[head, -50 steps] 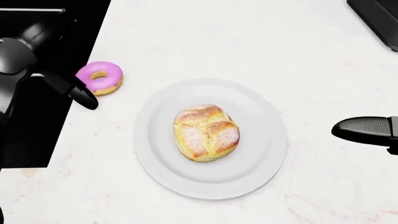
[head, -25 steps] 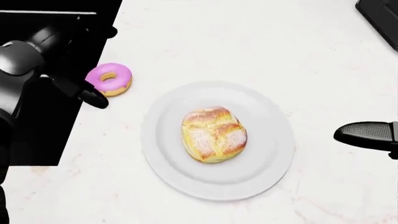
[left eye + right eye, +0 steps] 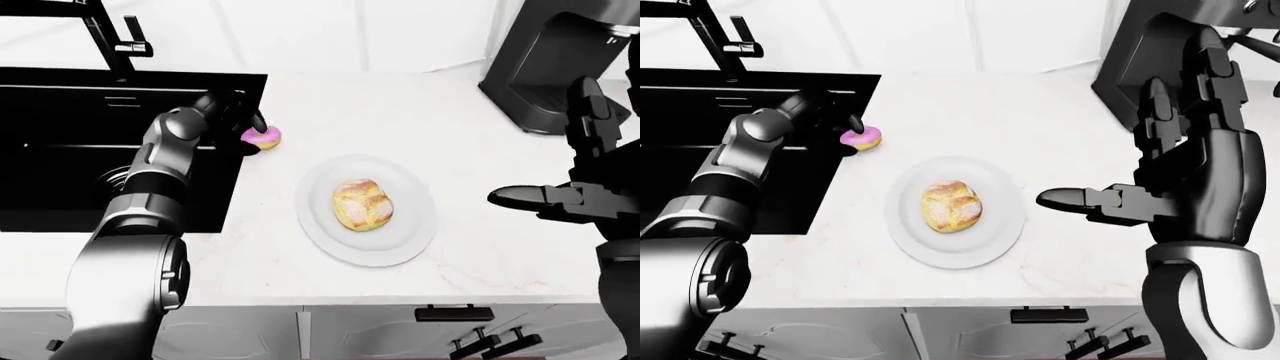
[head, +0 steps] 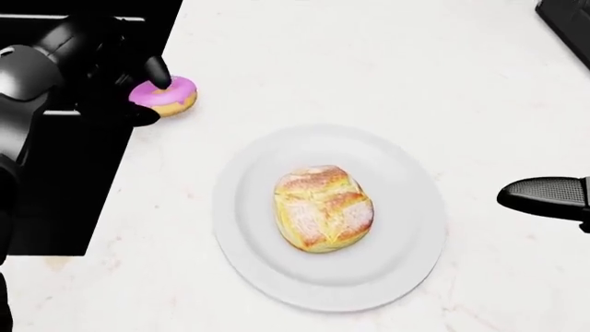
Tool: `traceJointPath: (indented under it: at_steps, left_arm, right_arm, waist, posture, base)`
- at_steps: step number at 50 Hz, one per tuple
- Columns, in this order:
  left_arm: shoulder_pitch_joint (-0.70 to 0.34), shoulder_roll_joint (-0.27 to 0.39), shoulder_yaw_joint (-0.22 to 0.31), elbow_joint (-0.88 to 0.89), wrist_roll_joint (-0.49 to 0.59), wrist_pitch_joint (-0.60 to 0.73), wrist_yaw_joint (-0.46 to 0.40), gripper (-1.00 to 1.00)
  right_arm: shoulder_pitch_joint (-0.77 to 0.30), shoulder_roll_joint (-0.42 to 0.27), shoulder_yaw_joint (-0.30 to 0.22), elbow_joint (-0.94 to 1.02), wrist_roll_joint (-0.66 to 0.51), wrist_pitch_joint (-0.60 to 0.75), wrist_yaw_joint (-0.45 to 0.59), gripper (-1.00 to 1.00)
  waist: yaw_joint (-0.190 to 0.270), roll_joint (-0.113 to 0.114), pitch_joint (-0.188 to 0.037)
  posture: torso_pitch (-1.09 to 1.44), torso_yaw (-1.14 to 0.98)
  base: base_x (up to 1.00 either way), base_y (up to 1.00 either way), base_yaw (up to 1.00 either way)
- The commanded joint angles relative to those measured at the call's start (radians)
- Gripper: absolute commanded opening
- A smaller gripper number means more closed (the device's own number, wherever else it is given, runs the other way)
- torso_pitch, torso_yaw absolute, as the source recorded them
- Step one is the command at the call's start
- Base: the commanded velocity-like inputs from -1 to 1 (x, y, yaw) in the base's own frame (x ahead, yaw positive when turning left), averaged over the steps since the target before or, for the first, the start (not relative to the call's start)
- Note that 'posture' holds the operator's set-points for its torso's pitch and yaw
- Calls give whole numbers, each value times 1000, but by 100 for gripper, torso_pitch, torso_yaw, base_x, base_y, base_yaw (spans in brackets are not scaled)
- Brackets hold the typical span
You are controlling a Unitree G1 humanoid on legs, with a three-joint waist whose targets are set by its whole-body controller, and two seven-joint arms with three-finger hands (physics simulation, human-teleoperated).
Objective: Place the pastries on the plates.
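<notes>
White marble surface [image 4: 369, 62] fills most of the head view, with a black sink [image 3: 60, 142] sunk into it at the left and a black faucet [image 3: 105, 34] rising above the sink in the left-eye view.

Going left to right: the left hand [image 4: 138, 86] reaches in over the sink's edge, and its dark fingers [image 4: 158, 71] hold one pink-frosted doughnut [image 4: 171, 95]. One finger lies across the top of the doughnut and another sits just below it at its left side, so the hand touches the pastry, and the fingers are closed on it. The doughnut is held tilted in the left hand just beside the sink's rim, apart from the plate.

Near the middle lies one white plate [image 4: 249, 207], flat on the surface. On its centre sits one golden bun [image 4: 323, 207] dusted with white sugar, wholly inside the rim. That makes two pastries in all: one on the plate and one off it. Only one plate shows.

To the right, the right hand [image 3: 1140, 199] hovers above the surface, well apart from the plate. It is released, with one finger [image 3: 1070, 199] pointing left toward the plate and the others standing upright. A black appliance [image 3: 545, 67] stands at the upper right of the left-eye view.
</notes>
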Motion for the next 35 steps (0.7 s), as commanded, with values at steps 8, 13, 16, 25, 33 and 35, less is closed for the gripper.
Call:
traceJointPath:
  at_steps: [8,13,16,25,33,35]
  left_arm:
    - [-46,1,0,-61,-19,14,-61,-100]
    - [-50,4,-1,-86,-19,22,-59,-100]
    - [-60,7,-1,-99,-18,23,-55,-100]
    - [-73,22,12,-225,-36,71,-52,-100]
    - [-65,30,22,-344,-49,122,-69,-100]
    - [-49,23,33,-414,-66,162,-80,-100]
  right_arm:
    - [-3,-4,-5,-20,-12,-38,3,100]
    - [0,-1,-9,-23,-13,-38,5,100]
    - [6,1,-13,-24,-13,-40,8,100]
    - [6,3,-6,-23,-22,-44,13,100]
    - [-13,2,14,-15,-45,-48,19,100]
    - [-20,1,16,-12,-47,-47,20,100]
  waist:
    - [-9,1,-16]
    - [-11,1,-10]
    - [-12,0,-8]
    - [-15,-3,0]
    - [-12,-2,2]
    - [-11,-2,2]
  posture:
    - [7,0]
    - [7,0]
    - [7,0]
    - [7,0]
    - [7,0]
    - [7,0]
  base:
    - [0,0,0]
    - [0,0,0]
    - [0,0,0]
    - [0,0,0]
    - [0,0,0]
    - [0,0,0]
